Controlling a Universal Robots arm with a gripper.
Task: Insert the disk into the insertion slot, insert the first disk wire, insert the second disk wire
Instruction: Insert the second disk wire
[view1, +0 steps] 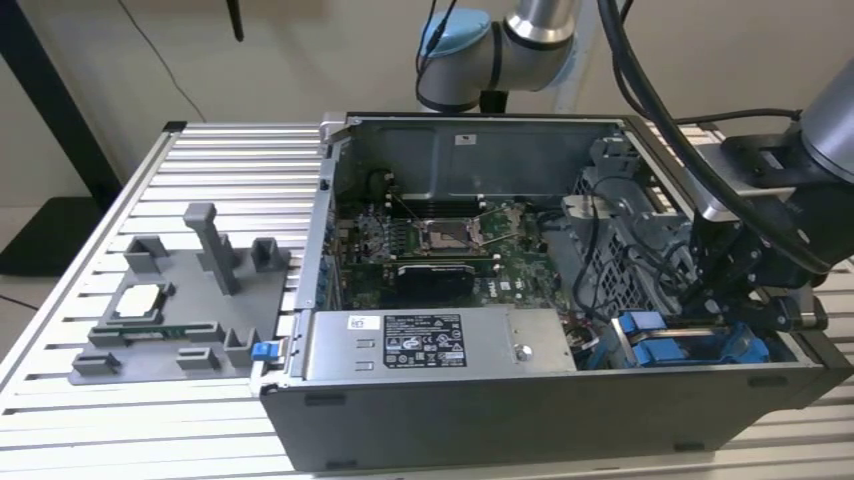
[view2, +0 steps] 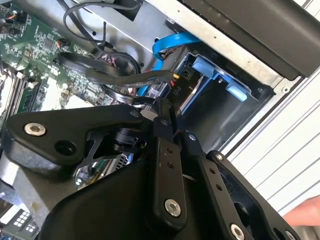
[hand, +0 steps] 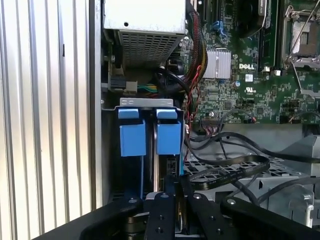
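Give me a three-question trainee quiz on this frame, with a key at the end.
1. In the exterior view, at which end of the open grey computer case is the black gripper?
2. True or false: the grey tray of moulded part holders lies outside the case.
3. The plastic tabs on the grey drive bay are: A red, B bright blue, C yellow.
Key: 1 the exterior view's right; 2 true; 3 B.

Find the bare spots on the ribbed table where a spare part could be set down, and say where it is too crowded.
Free: the ribbed table behind the grey parts tray, and the strip in front of that tray. Crowded: inside the computer case, especially the corner with the blue drive bay, where cables and the tool sit.
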